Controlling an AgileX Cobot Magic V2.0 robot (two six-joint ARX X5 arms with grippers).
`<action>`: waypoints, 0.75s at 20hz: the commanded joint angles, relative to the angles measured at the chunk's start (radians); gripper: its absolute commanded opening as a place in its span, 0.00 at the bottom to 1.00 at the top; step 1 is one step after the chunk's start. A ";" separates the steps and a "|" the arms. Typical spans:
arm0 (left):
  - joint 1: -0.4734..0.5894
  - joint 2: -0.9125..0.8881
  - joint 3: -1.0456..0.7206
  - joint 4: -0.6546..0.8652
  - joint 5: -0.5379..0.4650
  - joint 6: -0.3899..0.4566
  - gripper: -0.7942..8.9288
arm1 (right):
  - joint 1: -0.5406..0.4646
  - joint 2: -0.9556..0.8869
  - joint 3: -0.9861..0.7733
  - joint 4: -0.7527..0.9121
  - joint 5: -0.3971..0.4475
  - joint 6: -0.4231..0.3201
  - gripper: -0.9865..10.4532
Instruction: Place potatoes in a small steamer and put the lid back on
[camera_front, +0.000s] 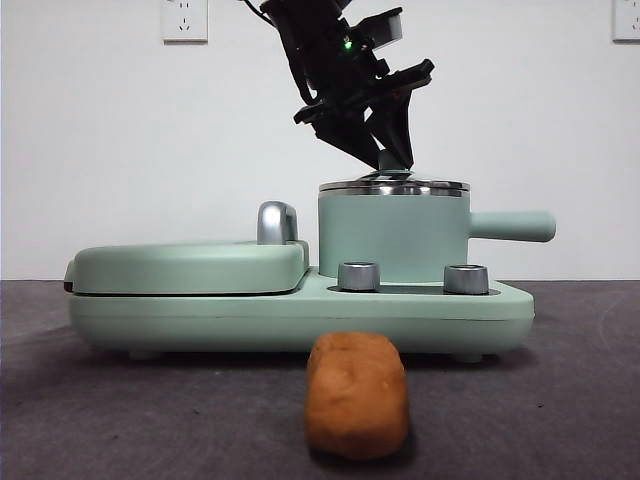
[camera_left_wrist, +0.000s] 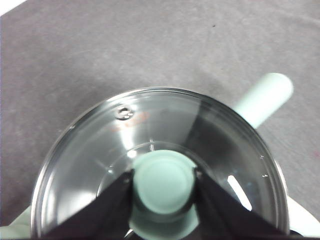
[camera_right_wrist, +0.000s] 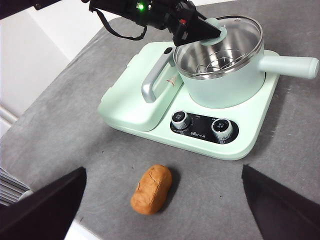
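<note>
**Front view: lid on steamer, potato on table**

Potato (camera_front: 357, 394) lies on the grey table (camera_front: 560, 400), in front of the small steamer (camera_front: 392, 238) and apart from it; nothing grips it. The lid (camera_left_wrist: 160, 165) sits on the steamer's steel rim, covering the pot. Left gripper (camera_left_wrist: 163, 180) is at the lid's top, its 2 jaws closed against either side of the mint-green knob (camera_left_wrist: 163, 186). The steamer stands on the mint-green cooker base (camera_front: 300, 315), its side handle (camera_front: 512, 226) pointing away from the hinged griddle plate (camera_front: 190, 265) beside it. 2 dials (camera_right_wrist: 181, 120) sit on the base below the steamer. Right gripper (camera_right_wrist: 165, 210) hangs above the table on the potato's side of the steamer, jaws spread wide and holding nothing.
</note>
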 joint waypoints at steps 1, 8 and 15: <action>-0.012 0.035 0.026 0.002 0.010 0.010 0.15 | 0.000 0.007 0.019 0.010 0.000 -0.011 0.52; -0.012 0.034 0.119 -0.097 0.011 -0.057 0.10 | 0.000 0.014 0.019 -0.018 0.041 -0.004 0.52; 0.004 -0.005 0.284 -0.248 0.011 -0.058 0.10 | 0.017 0.100 0.019 -0.025 0.053 0.050 0.52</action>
